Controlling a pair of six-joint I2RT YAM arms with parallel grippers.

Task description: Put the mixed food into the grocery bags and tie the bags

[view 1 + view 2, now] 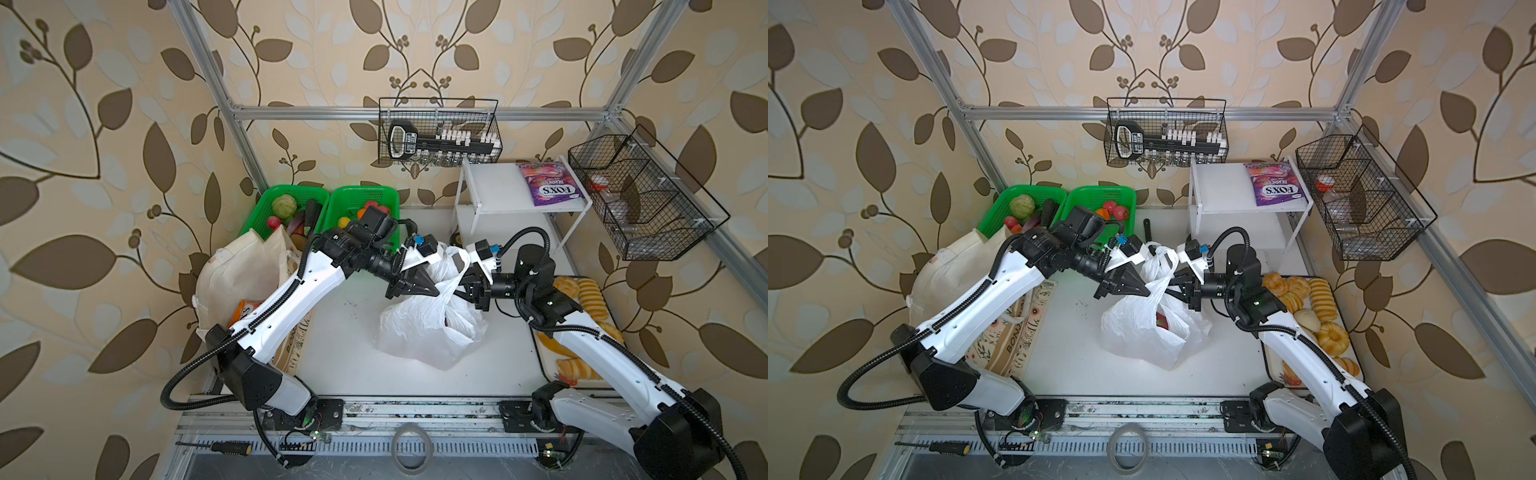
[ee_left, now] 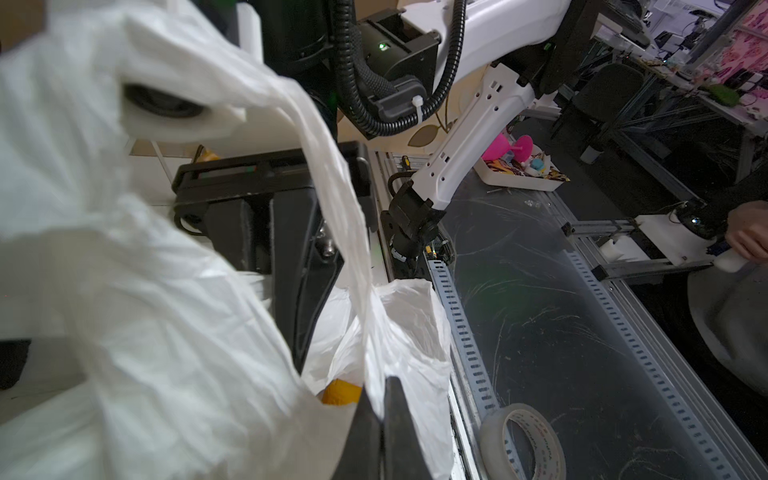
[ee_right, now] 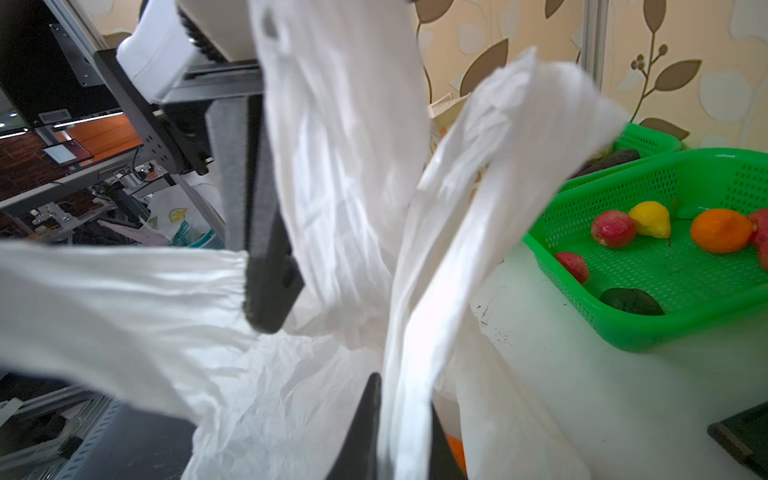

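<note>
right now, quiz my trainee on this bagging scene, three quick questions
1. True or false: the pouch lies inside the bag.
2. What is the left gripper shut on? A: a bag handle. B: an apple. C: nothing.
3. What colour are the two baskets at the back?

Key
1. False: it lies on the shelf.
2. A.
3. Green.
</note>
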